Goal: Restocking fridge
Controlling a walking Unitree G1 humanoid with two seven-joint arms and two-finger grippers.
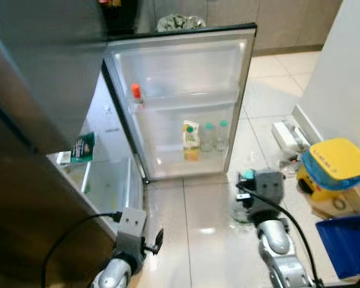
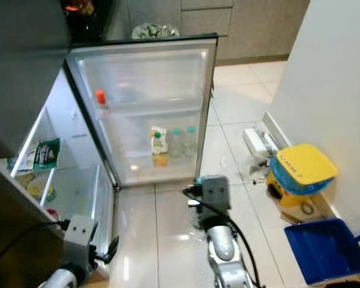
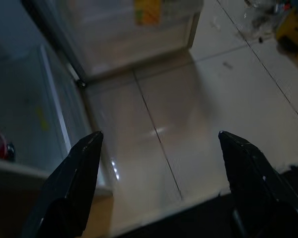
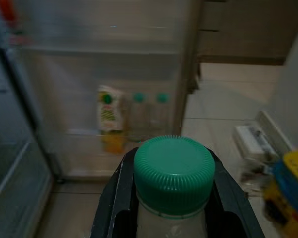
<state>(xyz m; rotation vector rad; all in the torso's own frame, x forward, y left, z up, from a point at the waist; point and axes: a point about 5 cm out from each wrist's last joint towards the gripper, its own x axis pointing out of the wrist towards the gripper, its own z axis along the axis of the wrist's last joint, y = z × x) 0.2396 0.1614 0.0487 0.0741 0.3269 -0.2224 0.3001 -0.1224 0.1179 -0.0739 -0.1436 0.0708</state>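
The fridge door (image 1: pixel 186 66) stands swung wide open, and its lower shelf carries a juice carton (image 1: pixel 191 139) and two clear bottles with green caps (image 1: pixel 215 135). A bottle with an orange cap (image 1: pixel 135 95) sits on the door's upper shelf. My right gripper (image 1: pixel 247 198) is shut on a clear bottle with a green cap (image 4: pixel 174 173), held low over the floor in front of the door. My left gripper (image 3: pixel 159 144) hangs open and empty above the floor beside the fridge's bottom drawer (image 1: pixel 105 183).
A green packet (image 1: pixel 83 147) lies on a shelf inside the fridge. By the right wall sit a yellow and blue container (image 1: pixel 336 163), a white object (image 1: pixel 288 137) and a blue bin (image 1: pixel 348 243). Pale glossy tiles (image 1: pixel 198 240) cover the floor in front.
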